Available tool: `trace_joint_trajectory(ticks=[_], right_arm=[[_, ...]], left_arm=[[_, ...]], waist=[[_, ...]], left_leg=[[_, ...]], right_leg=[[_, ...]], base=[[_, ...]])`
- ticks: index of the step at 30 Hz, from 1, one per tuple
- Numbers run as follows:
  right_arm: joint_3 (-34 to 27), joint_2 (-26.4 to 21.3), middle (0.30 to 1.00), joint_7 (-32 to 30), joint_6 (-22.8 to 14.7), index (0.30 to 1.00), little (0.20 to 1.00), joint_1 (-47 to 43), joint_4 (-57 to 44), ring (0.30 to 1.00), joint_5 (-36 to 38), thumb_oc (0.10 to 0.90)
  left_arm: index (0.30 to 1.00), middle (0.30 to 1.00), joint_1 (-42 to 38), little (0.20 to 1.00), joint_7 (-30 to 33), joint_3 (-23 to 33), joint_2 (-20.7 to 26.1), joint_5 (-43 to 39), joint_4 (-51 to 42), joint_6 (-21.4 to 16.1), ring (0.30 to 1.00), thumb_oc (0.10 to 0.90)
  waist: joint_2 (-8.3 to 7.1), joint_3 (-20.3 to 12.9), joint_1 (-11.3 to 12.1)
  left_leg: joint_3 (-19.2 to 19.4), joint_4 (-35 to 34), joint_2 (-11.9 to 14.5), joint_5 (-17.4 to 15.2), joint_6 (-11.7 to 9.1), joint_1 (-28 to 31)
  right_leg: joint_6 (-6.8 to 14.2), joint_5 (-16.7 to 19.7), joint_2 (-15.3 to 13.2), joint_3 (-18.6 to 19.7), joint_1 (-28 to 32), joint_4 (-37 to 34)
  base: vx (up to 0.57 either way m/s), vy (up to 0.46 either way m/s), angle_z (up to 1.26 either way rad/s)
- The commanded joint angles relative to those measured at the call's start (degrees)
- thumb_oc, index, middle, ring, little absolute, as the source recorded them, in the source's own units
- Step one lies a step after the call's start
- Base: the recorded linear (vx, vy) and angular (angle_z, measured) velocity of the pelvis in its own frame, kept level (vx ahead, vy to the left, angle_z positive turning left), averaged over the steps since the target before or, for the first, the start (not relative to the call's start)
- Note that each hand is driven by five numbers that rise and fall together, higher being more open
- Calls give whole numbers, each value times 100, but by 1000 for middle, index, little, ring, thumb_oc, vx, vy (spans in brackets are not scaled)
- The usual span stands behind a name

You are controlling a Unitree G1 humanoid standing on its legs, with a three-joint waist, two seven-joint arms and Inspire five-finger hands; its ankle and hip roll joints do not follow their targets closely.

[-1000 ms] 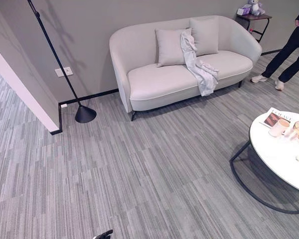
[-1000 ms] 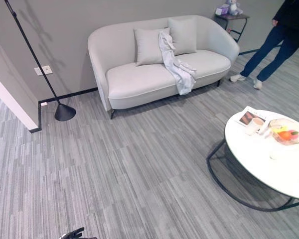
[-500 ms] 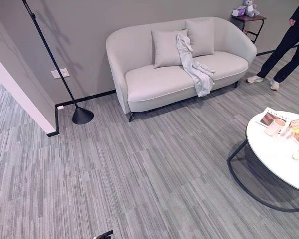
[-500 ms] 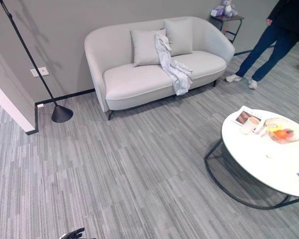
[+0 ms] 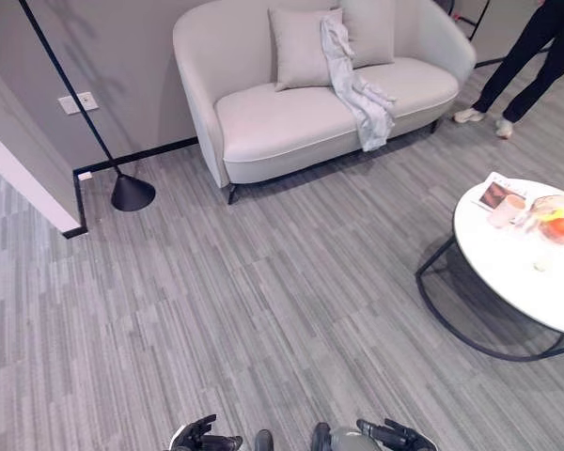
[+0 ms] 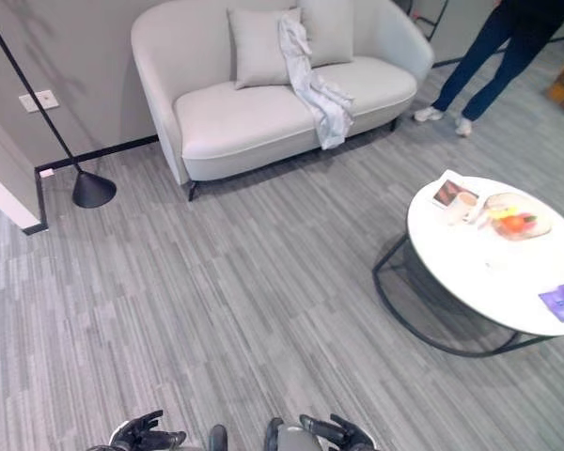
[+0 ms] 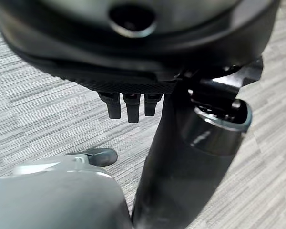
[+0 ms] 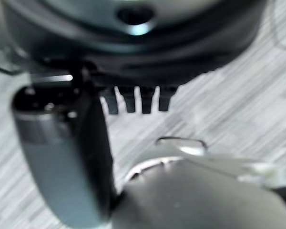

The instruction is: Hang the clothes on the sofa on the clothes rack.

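- Grey striped carpet floor (image 5: pixel 263 310); sofa (image 5: pixel 263 122) at 12 o'clock, a white garment (image 5: pixel 357 85) draped over it.
- Left hand (image 5: pixel 199 436) and right hand (image 5: pixel 395 436) hang low, fingers relaxed, empty.
- Approach step; next, walk closer and reach for the garment.

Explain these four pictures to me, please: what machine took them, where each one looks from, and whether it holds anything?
A walking humanoid robot took them. The two wide pictures come from the two eyes of a camera on its head, looking down at a room. The two close ones come from cameras on its wrists, looking along each dark hand at the grey striped carpet.

At the bottom edge of the head views you see the left hand and the right hand. Both hang low with relaxed fingers and hold nothing.

Across the room stands a pale grey two-seat sofa with a light grey garment draped over its back and seat, untouched. Beside it are a black floor lamp and a round white coffee table. A person's legs show at the far right.
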Motion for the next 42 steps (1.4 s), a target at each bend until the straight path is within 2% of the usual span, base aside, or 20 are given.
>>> trace_joint_trajectory(ticks=[1, 3, 4, 6, 7, 9, 12, 13, 14, 16, 19, 22, 23, 25, 26, 27, 28, 29, 33, 42], right_arm=[[155, 260, 900, 117, 114, 900, 900, 532, 183, 900, 186, 800], [85, 298, 900, 118, 143, 900, 900, 529, 298, 900, 277, 800], [-27, 329, 900, 179, 206, 900, 900, 571, 383, 900, 370, 800], [-29, 328, 900, 180, 206, 900, 900, 572, 383, 900, 371, 800], [-119, 375, 900, 214, 205, 900, 900, 661, 414, 900, 476, 800], [-85, 445, 900, 208, 214, 900, 900, 627, 457, 900, 540, 800], [94, 403, 900, 124, 135, 900, 900, 538, 347, 900, 586, 800], [95, 401, 900, 124, 135, 900, 900, 541, 345, 900, 586, 800], [365, 333, 900, 116, -3, 900, 900, 548, 138, 900, 469, 800], [436, 304, 900, 123, 16, 900, 900, 540, 51, 900, 449, 800], [694, 209, 900, 65, -102, 900, 900, 510, -56, 900, 193, 800], [652, 136, 900, 3, -112, 900, 900, 429, -38, 900, 197, 800], [669, 100, 900, -14, -96, 900, 900, 387, -34, 900, 159, 800], [725, 28, 900, -39, -66, 900, 900, 290, -42, 900, 60, 800], [752, 19, 900, -91, -84, 900, 900, 201, -34, 900, 52, 800], [773, 33, 900, -128, -119, 900, 900, 150, -32, 900, 45, 800], [773, 36, 900, -127, -119, 900, 900, 147, -31, 900, 45, 800], [808, 118, 900, -155, -95, 900, 900, 24, 68, 900, -5, 800], [962, 299, 900, -103, -133, 900, 900, -36, 17, 900, -23, 800], [977, 435, 900, -183, -244, 900, 900, 92, 41, 900, 104, 800]], left_arm=[[900, 900, 125, 900, -14, -26, 10, 325, 188, 14, 900, 800], [900, 900, 45, 900, 13, -55, 44, 310, 213, -16, 900, 800], [900, 900, -24, 900, 42, -41, 128, 301, 191, -36, 900, 800], [900, 900, -24, 900, 41, -43, 128, 301, 190, -35, 900, 800], [900, 900, -15, 900, 6, -90, 197, 355, 206, -37, 900, 800], [900, 900, 22, 900, 26, -103, 198, 386, 241, -42, 900, 800], [900, 900, 14, 900, 63, -317, 139, 453, 168, -82, 900, 800], [900, 900, 17, 900, 63, -317, 137, 453, 167, -82, 900, 800], [900, 900, -31, 900, 109, -516, 85, 517, 24, -137, 900, 800], [900, 900, -63, 900, 121, -545, 95, 524, -49, -141, 900, 800], [900, 900, -215, 900, 119, -714, 192, 680, -279, -210, 900, 800], [900, 900, -248, 900, 144, -699, 209, 667, -360, -226, 900, 800], [900, 900, -254, 900, 174, -655, 206, 616, -358, -234, 900, 800], [900, 900, -286, 900, 243, -466, 183, 372, -331, -228, 900, 800], [900, 900, -324, 900, 304, -374, 144, 268, -293, -213, 900, 800], [900, 900, -345, 900, 366, -207, 120, 100, -219, -211, 900, 800], [900, 900, -348, 900, 366, -205, 123, 99, -218, -211, 900, 800], [900, 900, -316, 900, 389, 213, 106, -325, -89, -201, 900, 800], [900, 900, -223, 900, 406, 591, 151, -601, 70, -233, 900, 800], [900, 900, -259, 900, 516, 699, 358, -490, 102, -265, 900, 800]], waist=[[20, -213, 65], [10, -227, 73], [22, -238, 35], [32, -228, 46], [-66, -252, 28], [-210, -350, -31], [-104, -449, -113], [-92, -457, -117], [26, -498, -156], [51, -504, -150], [-9, -523, 31], [-121, -461, 69], [-153, -420, 111], [-262, -363, 259], [-303, -358, 288], [-296, -324, 347], [-311, -345, 330], [-275, -323, 600], [-309, -258, 1008], [-665, -222, 1276]], left_leg=[[-662, 31, -34, -426, -223, -104], [-709, 25, 12, -510, -294, -133], [-786, 12, 150, -639, -403, -49], [-777, 10, 162, -649, -405, -29], [-784, -2, 218, -795, -478, 138], [-794, -50, 487, -901, -632, 373], [-841, 16, 1212, -728, -909, 371], [-843, 10, 1227, -729, -915, 369], [-925, 320, 1558, -130, -1066, 225], [-956, 484, 1627, 46, -1091, 130], [-780, 1432, 1861, 759, -1060, -150], [-460, 1759, 1874, 842, -973, -255], [-461, 1792, 1703, 611, -911, -264], [-793, 1954, 912, -39, -766, -772], [-643, 1790, 685, -369, -694, -981], [-246, 1484, 558, -375, -671, -1227], [-256, 1466, 540, -347, -666, -1253], [-185, 882, 141, 112, -637, -1715], [-488, 157, 97, 783, -775, -2173], [-659, -26, 410, 1129, -814, -2126]], right_leg=[[75, 759, -449, 26, 366, -1620], [113, 1137, -769, 202, 279, -2366], [244, 1501, -1150, 372, 95, -2774], [244, 1512, -1133, 372, 120, -2796], [321, 1702, -1192, 303, 173, -2971], [363, 1687, -991, 206, 176, -2782], [133, 1307, -409, 114, 38, -2454], [129, 1304, -396, 104, 38, -2456], [-52, 1189, 22, 95, 77, -2547], [-108, 1149, 135, 74, 112, -2631], [-459, 933, 611, 85, 628, -3069], [-515, 880, 606, 99, 778, -3110], [-517, 873, 575, 166, 809, -3110], [-494, 759, 481, 169, 849, -3110], [-482, 643, 440, 47, 874, -3110], [-487, 502, 494, -64, 918, -3110], [-484, 508, 477, -76, 891, -3110], [-484, 407, 688, -111, 976, -3110], [-519, 170, 1047, -24, 1287, -3110], [-580, -72, 1270, 212, 1911, -3110]], base=[[147, -194, 12], [210, -213, 2], [247, -226, -12], [212, -161, -10], [500, -376, -3], [551, -451, 11], [347, -391, -6], [398, -508, -33], [270, -331, -33], [202, -250, -27], [347, -340, -34], [195, -171, -8], [266, -134, -8], [234, -111, 0], [216, -138, 2], [137, -92, 23], [214, -119, 90], [199, -92, 107], [216, -62, 21], [207, 70, -23]])
